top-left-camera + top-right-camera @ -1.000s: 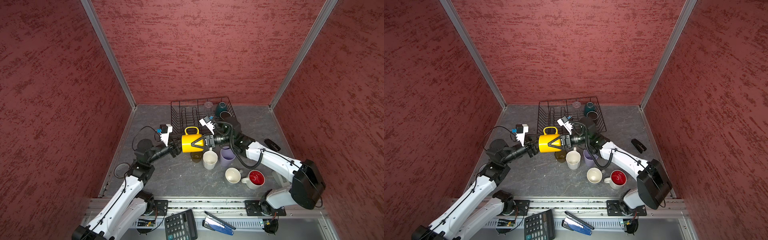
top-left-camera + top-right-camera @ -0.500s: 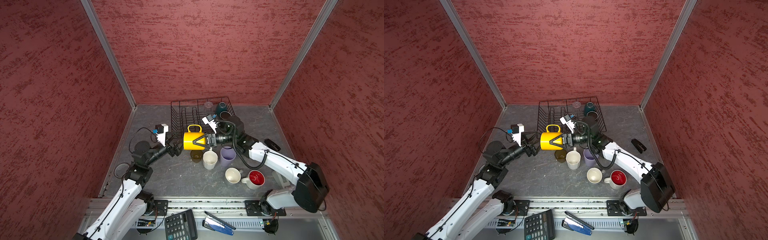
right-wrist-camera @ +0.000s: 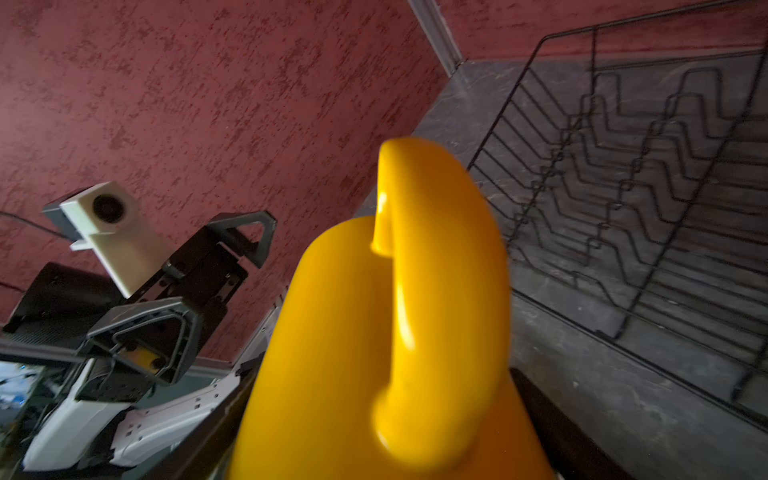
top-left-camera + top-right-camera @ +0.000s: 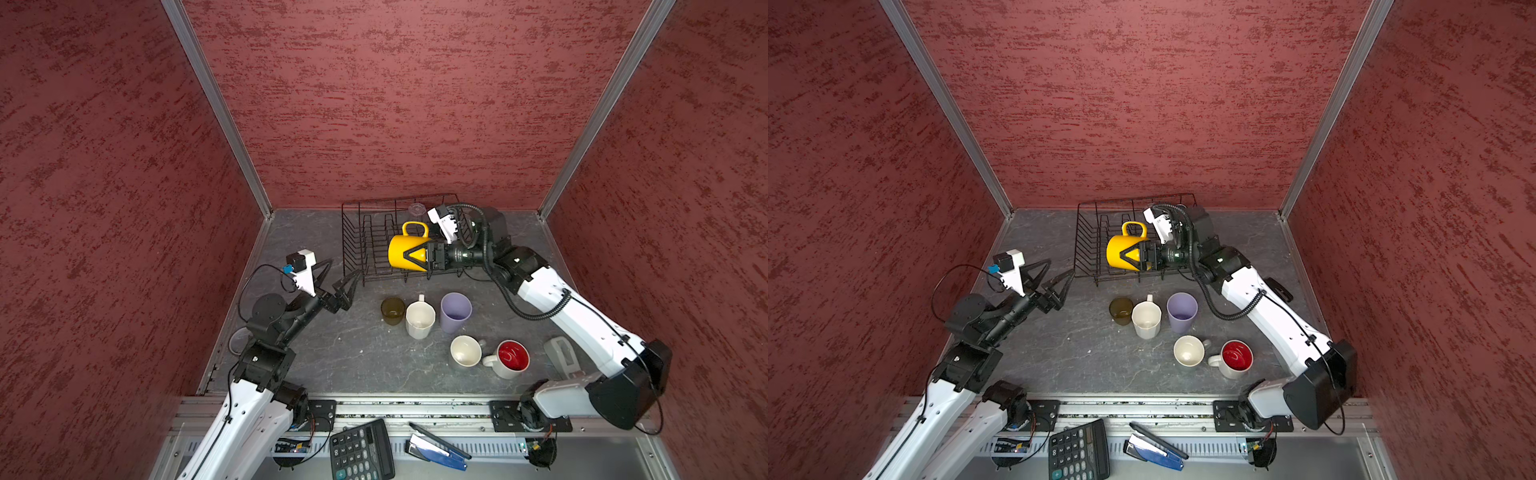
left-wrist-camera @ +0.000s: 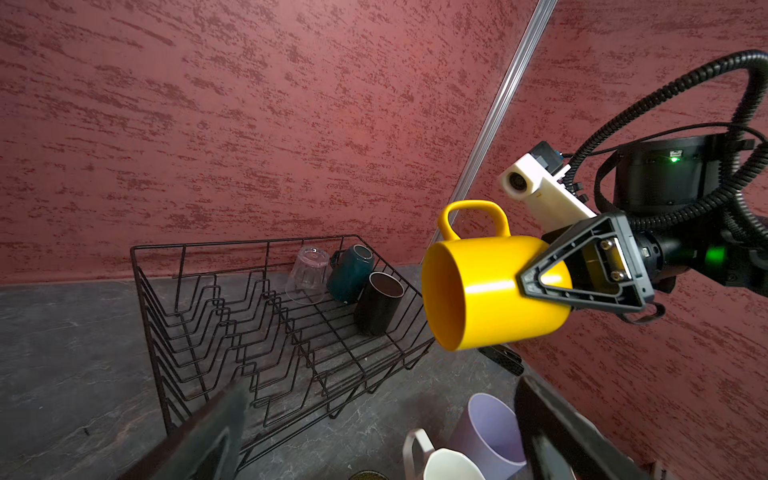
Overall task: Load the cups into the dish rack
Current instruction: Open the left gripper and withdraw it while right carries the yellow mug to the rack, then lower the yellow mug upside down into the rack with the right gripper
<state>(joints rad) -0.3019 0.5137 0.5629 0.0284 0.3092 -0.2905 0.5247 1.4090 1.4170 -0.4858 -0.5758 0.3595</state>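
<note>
Yellow mug (image 4: 397, 251) | axis level, mouth toward left arm, over dish rack (image 4: 361, 232) | right gripper (image 4: 417, 257) clamps its base | left gripper (image 4: 345, 267) spread open, empty, apart

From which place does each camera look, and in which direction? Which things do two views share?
Top views: high above the front edge, looking down at the table; both arms, left gripper and right gripper show.
Left wrist: on the left arm, facing the dish rack and yellow mug; its own blurred fingers frame the edge.
Right wrist: on the right arm, looking along the held yellow mug toward the left gripper; its own gripper barely shows.
Shared: both wrist views show mug and rack; each sees the opposite gripper.
</note>
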